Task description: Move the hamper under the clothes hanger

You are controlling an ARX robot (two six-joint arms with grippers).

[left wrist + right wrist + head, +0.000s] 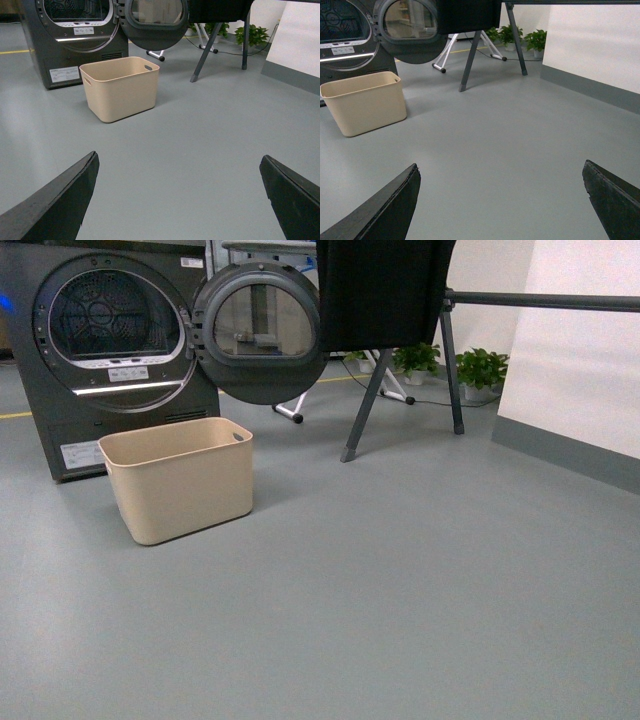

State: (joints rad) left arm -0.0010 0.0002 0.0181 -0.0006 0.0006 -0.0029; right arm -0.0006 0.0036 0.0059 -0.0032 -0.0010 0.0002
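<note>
Clothes hanger (pixel 540 301) at back right, dark cloth (pixel 380 290) draped over bar. Washing machine (pixel 110 350) at left, round door (pixel 262 330) swung open. Hamper (pixel 180 480) upright on floor just before washer, left of hanger's legs, not under bar. Left gripper (pixel 178 155) spread wide, clasping nothing; right gripper (pixel 501 163) equally wide, touching nothing. White sticker (pixel 80 453) low on washer front, print too small to read.

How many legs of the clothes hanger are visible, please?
2: front leg nearest the hamper, rear leg by the plants; others may lie out of frame.
</note>
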